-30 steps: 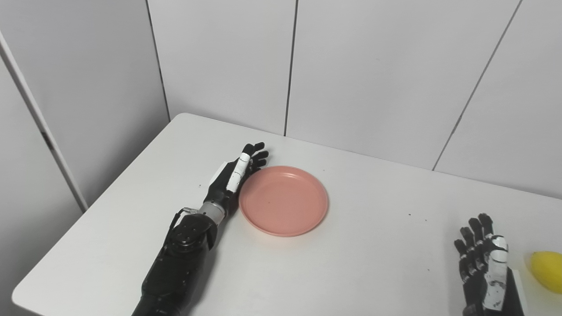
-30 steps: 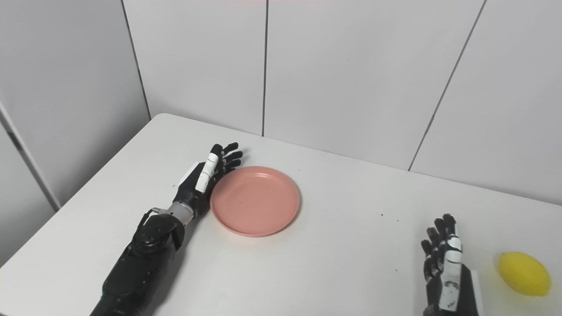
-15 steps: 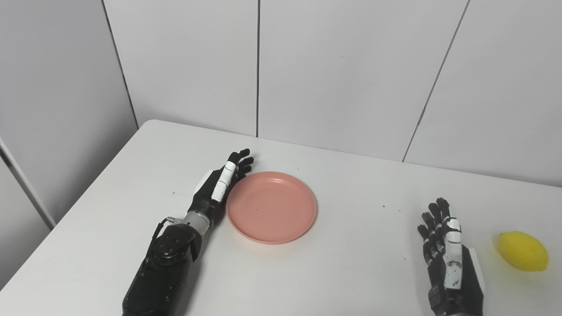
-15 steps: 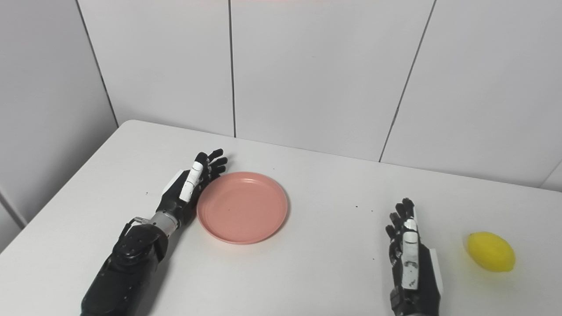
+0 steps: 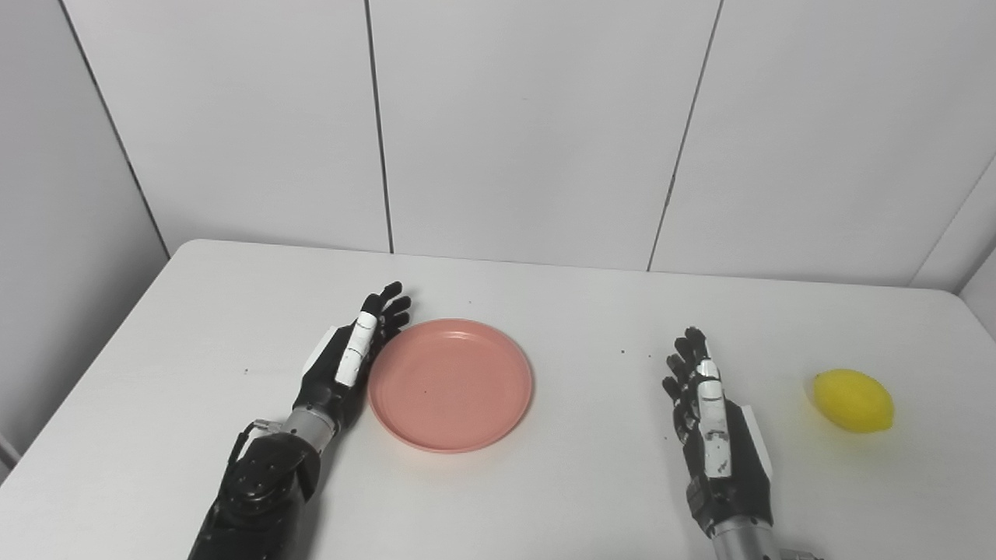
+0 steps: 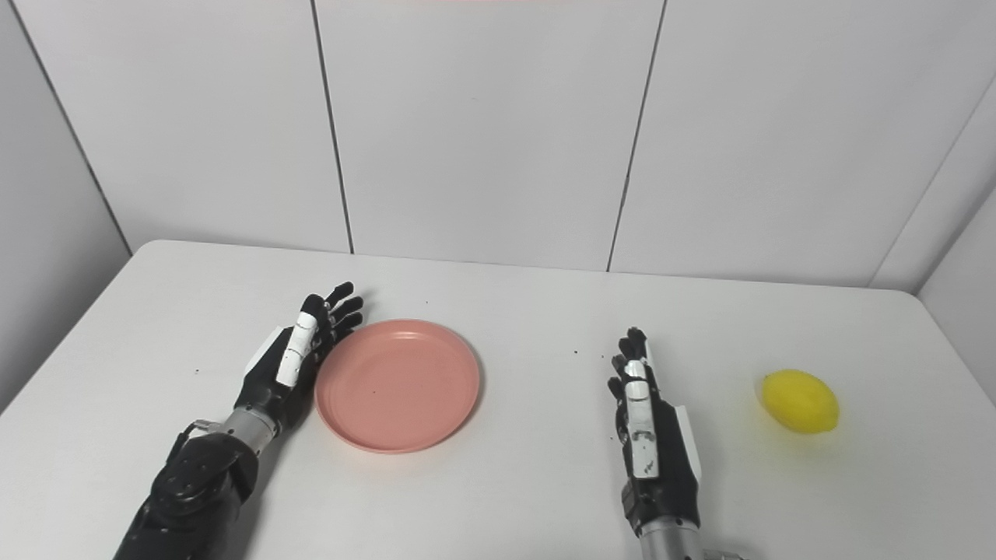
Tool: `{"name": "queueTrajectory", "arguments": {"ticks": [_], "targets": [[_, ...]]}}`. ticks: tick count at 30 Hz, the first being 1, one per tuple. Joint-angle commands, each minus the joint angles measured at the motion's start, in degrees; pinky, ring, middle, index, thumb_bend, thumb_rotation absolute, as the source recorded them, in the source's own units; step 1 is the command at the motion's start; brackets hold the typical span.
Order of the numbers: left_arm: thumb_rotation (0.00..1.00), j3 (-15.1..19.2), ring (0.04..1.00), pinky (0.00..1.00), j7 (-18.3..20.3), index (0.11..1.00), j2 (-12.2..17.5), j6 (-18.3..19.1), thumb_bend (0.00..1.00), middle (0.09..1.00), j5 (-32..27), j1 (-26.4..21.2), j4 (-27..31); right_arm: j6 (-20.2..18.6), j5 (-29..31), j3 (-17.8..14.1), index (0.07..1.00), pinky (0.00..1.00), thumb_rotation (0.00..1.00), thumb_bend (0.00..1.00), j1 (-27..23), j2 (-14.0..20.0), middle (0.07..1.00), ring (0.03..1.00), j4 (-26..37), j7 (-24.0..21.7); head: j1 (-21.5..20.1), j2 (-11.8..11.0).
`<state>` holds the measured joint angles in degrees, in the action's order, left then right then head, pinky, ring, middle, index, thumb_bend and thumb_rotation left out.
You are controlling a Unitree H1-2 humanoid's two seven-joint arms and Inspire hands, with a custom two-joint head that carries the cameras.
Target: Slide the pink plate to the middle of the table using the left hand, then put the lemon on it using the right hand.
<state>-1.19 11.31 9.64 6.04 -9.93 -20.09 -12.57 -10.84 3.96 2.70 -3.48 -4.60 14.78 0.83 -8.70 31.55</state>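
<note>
Both our hands are flat with fingers spread, holding nothing. Our left hand [image 5: 346, 365] lies edge-on against the left rim of the pink plate [image 5: 451, 383], so we judge the slide to be in hand (the plate sits left of the middle of the white table [image 5: 576, 482]). Our right hand [image 5: 712, 420] waits between plate and lemon [image 5: 853, 400], which lies well apart near the right edge. Next we push the plate rightward, keeping contact with its rim.
</note>
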Motion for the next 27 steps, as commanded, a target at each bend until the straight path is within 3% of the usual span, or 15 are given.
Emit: {"name": "queueTrajectory", "arguments": {"ticks": [1,19,27], "targets": [[1.0,-0.2,0.962,0.98,0.27,0.951,-0.97,0.66,0.84,0.961,0.03,-0.44,1.62,0.12,-0.44,0.46,1.0,1.0,1.0,0.72,-2.0,-1.01,1.0,1.0,0.8,0.26,-0.9,0.04],[1.0,1.22,0.991,1.0,-2.99,0.976,-9.73,2.37,0.81,0.984,-1.49,2.51,5.35,-0.23,-1.14,0.29,0.99,1.0,1.0,0.76,-1.94,-1.3,1.0,1.0,-0.03,0.19,-3.04,0.09],[1.0,-1.13,1.0,1.0,-5.14,0.991,-13.65,-0.59,0.78,0.997,1.83,3.98,5.58,-0.13,0.02,-0.34,0.997,1.0,1.0,0.74,-1.53,0.03,1.0,1.0,0.45,-0.52,-2.21,-0.16]]}}
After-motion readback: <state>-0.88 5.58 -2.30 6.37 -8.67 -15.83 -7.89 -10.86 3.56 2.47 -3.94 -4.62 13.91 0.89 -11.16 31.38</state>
